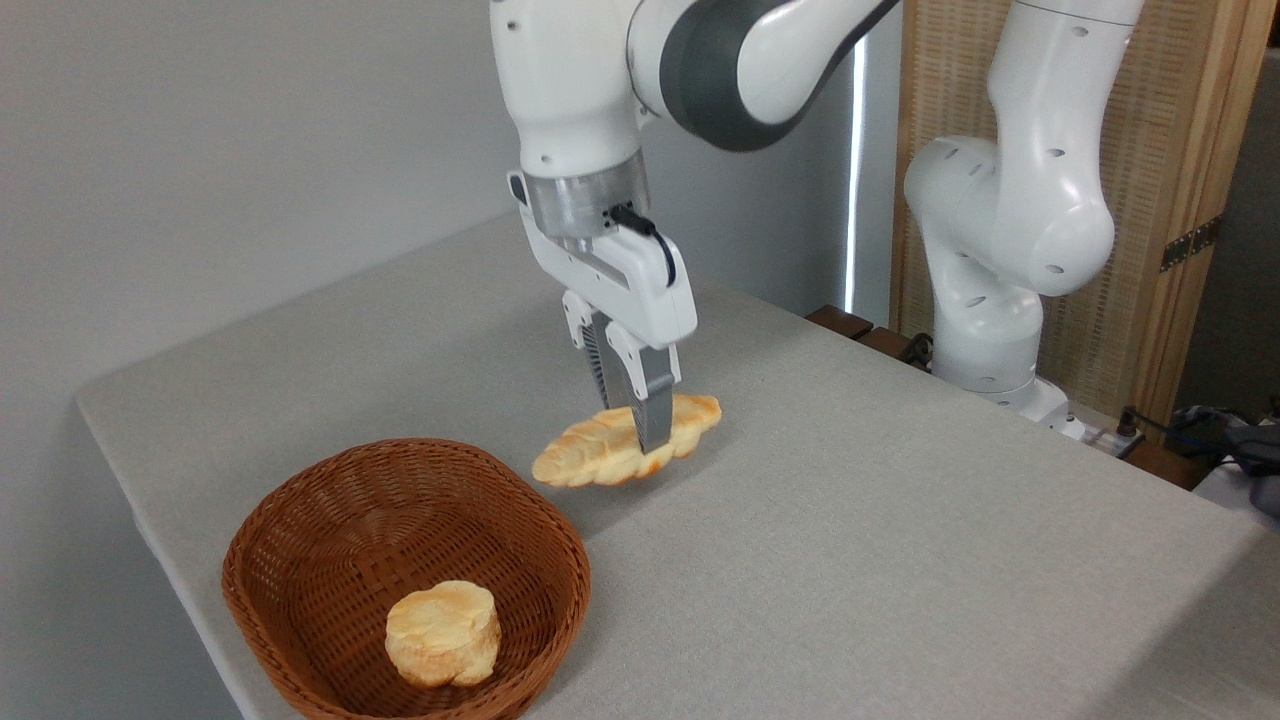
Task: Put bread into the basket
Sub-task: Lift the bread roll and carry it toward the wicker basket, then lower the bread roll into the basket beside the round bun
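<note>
The long golden braided bread [590,455] hangs just above the grey table, pinched across its middle by my gripper [640,430], which is shut on it. Its browned tip [705,408] points right and its pale end points left toward the basket. The oval brown wicker basket [300,520] stands at the front left, its near rim a short way left of and below the loaf. A faint shadow lies on the table under the loaf.
A short round puffy bun [443,634] lies inside the basket near its front end. The arm's white base [990,350] stands at the table's back right. The table's left edge [130,480] runs just left of the basket.
</note>
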Robot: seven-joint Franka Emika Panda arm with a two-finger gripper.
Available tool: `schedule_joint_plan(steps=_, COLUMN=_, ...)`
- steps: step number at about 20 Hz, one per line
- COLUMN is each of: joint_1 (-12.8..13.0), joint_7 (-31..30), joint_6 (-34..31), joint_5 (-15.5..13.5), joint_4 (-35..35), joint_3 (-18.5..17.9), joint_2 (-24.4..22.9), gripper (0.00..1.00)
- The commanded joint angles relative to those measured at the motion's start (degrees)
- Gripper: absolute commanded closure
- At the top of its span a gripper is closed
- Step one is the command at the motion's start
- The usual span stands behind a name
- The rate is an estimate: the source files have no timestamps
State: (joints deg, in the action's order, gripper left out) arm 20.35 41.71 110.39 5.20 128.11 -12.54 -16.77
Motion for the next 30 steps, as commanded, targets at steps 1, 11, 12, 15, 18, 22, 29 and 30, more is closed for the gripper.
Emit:
schedule_joint_plan(steps=1, joint_1=0.6, joint_7=0.5, joint_6=-1.5, joint_5=-1.3, joint_4=-2.9, joint_3=-0.7, joint_2=-0.4, gripper=0.52)
schedule_joint_plan(steps=11, joint_1=0.7, joint_7=0.0, joint_6=17.1, joint_5=-4.9, joint_4=-3.2, joint_3=-0.6, joint_2=2.0, gripper=0.44)
schedule_joint_plan(steps=12, joint_1=0.7, joint_7=0.0, joint_6=18.4, joint_5=-5.3, joint_4=-3.2, joint_3=-0.6, joint_2=2.1, gripper=0.44)
schedule_joint_plan(steps=15, joint_1=0.7, joint_7=0.0, joint_6=23.9, joint_5=-6.2, joint_4=-3.2, joint_3=-0.6, joint_2=3.1, gripper=0.44)
schedule_joint_plan(steps=18, joint_1=0.7, joint_7=0.0, joint_6=27.8, joint_5=-8.4, joint_4=-3.2, joint_3=-0.6, joint_2=4.6, gripper=0.34)
schedule_joint_plan(steps=22, joint_1=0.7, joint_7=-0.2, joint_6=33.1, joint_5=-10.2, joint_4=-3.2, joint_3=-0.4, joint_2=7.4, gripper=0.12)
schedule_joint_plan(steps=29, joint_1=0.7, joint_7=-0.3, joint_6=39.1, joint_5=-10.3, joint_4=-3.2, joint_3=-0.4, joint_2=11.3, gripper=0.00)
schedule_joint_plan(steps=30, joint_1=0.7, joint_7=-0.3, joint_6=40.1, joint_5=-10.3, joint_4=-3.2, joint_3=-0.4, joint_2=12.0, gripper=0.00)
